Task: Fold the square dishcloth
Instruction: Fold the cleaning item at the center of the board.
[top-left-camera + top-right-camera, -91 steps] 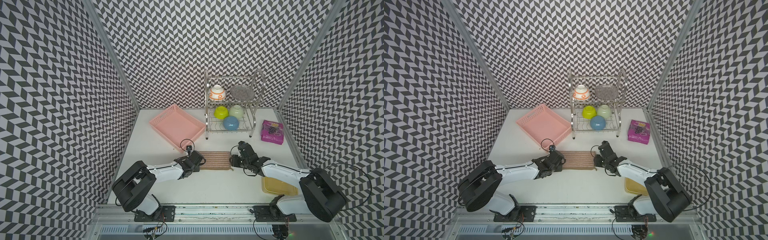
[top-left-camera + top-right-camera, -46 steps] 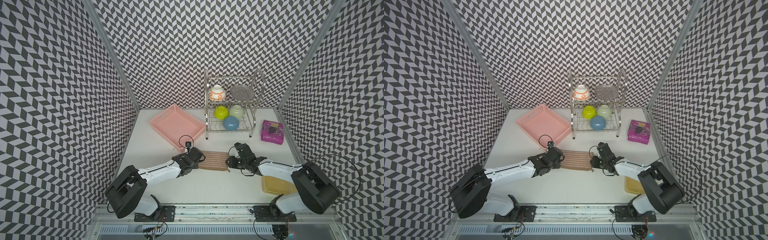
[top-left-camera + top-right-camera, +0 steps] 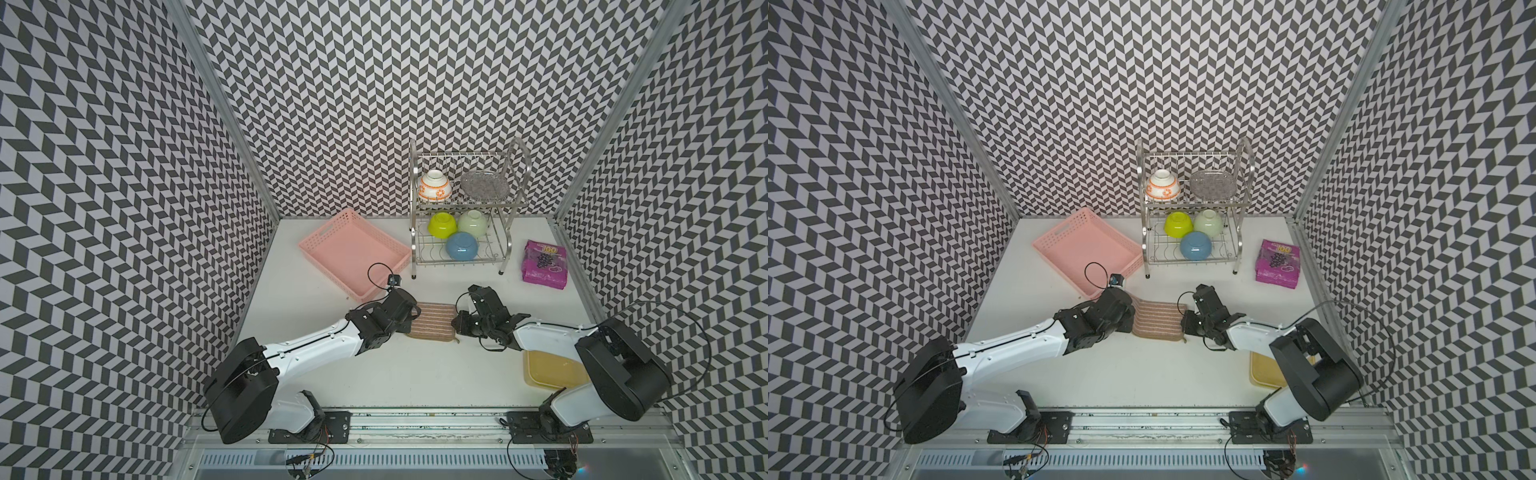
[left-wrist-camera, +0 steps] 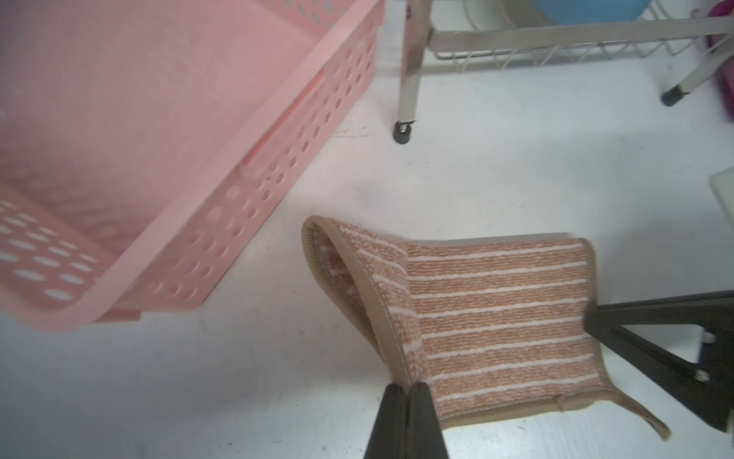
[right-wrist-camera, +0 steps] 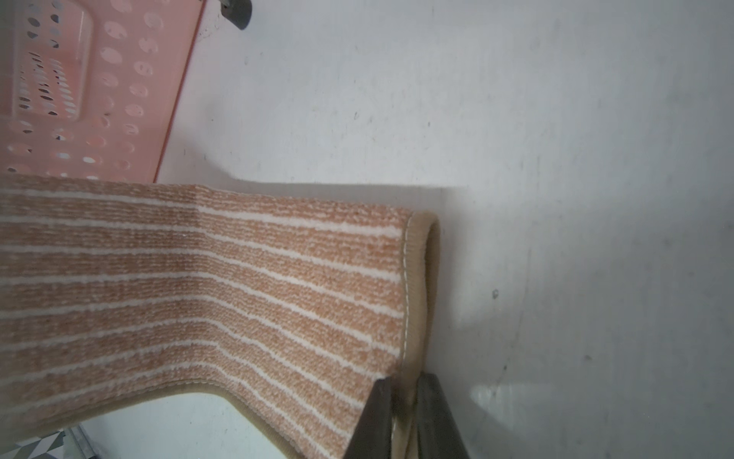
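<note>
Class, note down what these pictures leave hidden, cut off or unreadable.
- Top views: how the left gripper grips the dishcloth, hidden under its wrist.
- Top views: yellow tub, partly covered by the right arm.
- Right wrist view: dishcloth's far end, cut off by the edge.
- Left wrist view: blue bowl, cut off by the edge, blurred.
- Packet print: too small in top views.
</note>
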### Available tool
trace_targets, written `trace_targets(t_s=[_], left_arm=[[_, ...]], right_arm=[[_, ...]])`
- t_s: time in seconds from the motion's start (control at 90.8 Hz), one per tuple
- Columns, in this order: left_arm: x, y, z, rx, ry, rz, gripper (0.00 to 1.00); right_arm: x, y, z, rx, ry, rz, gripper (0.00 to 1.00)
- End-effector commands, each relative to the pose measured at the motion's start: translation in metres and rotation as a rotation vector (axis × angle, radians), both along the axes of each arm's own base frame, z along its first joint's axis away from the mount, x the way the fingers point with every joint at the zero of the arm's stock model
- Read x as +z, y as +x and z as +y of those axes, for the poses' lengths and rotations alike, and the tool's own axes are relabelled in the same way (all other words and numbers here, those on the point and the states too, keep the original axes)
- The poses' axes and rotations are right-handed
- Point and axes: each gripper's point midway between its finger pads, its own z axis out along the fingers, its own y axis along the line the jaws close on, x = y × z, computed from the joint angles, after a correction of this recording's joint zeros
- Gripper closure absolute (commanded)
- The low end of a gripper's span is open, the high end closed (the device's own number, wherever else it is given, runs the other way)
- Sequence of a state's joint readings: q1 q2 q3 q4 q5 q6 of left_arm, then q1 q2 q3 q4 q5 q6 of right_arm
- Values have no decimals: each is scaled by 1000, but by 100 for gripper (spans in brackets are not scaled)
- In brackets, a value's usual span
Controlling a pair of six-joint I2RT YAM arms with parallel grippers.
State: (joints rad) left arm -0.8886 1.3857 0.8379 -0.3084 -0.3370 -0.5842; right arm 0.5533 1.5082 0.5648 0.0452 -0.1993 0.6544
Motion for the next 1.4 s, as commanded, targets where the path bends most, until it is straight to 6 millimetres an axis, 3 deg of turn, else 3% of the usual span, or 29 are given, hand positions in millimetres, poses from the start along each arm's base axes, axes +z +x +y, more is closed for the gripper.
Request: trace_targets(t_s=[0.0,0.22,0.518,0.749,1.388], left_arm=[[8,1,-31,-98,-39,-18,100],[-5,1,-69,-209,-74,19,100],[-29,0,-98,-280,-92,76,100],[-42,-6,-108,-324,-110,121,100],[-49,-5,-121,-329,-143,159,100]], right_arm=[[-7,-4,-4,-9,-11,5,85],[-5,-3,-4,-12,6,-18,86],[-4,-3,-1,-5,27,-33,88],[-6,-2,2,-1,37,-26,88],[-7,-2,1,-4,32,-25,88]])
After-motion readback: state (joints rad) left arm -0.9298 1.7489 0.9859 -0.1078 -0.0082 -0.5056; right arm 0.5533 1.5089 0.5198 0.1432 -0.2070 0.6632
